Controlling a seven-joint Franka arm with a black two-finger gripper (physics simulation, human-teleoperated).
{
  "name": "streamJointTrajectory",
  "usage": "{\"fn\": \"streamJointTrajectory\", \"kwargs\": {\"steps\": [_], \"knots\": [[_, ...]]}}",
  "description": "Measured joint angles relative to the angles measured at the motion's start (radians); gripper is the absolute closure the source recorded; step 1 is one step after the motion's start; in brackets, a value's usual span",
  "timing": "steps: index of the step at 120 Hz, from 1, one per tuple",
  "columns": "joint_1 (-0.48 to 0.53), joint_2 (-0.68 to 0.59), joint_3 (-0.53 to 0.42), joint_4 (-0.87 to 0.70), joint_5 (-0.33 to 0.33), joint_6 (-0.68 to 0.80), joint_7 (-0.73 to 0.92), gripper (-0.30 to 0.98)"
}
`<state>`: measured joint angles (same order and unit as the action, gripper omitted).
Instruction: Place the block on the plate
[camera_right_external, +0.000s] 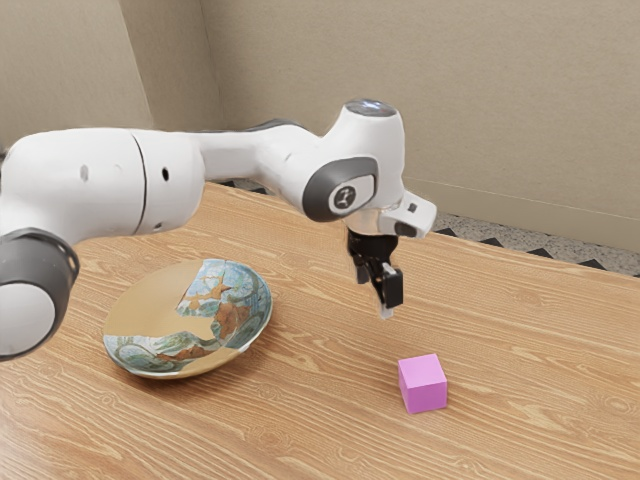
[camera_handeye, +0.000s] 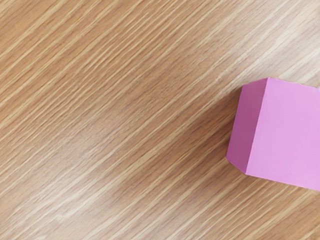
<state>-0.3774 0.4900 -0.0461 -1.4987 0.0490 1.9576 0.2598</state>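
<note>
Pink block (camera_right_external: 423, 385) sits on the wooden table (camera_right_external: 530, 420), well apart from the plate (camera_right_external: 155, 304). Above it, the gripper (camera_right_external: 377, 296) has its fingers spread, holding nothing. Grasping, carrying and setting down all seem left to do.

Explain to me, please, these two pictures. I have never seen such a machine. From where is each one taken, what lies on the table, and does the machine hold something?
The machine is a white robot arm ending in a black two-finger gripper, a kind of simple hand. All of this is computer-made simulation.

The exterior view is taken from beside the arm. The wrist view comes from a camera on the arm's hand.

On the wooden table are a patterned plate and a pink block. The gripper is above the table, its fingers apart, holding nothing.
</note>
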Motion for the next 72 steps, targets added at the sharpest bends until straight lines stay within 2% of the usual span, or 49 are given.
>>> {"fn": "streamJointTrajectory", "kwargs": {"steps": [21, 72], "knots": [[-0.045, -0.002, -0.005, -0.068, -0.018, 0.055, -0.029, 0.0], [-0.076, 0.069, -0.036, -0.069, -0.03, 0.142, -0.068, 0.0]]}}
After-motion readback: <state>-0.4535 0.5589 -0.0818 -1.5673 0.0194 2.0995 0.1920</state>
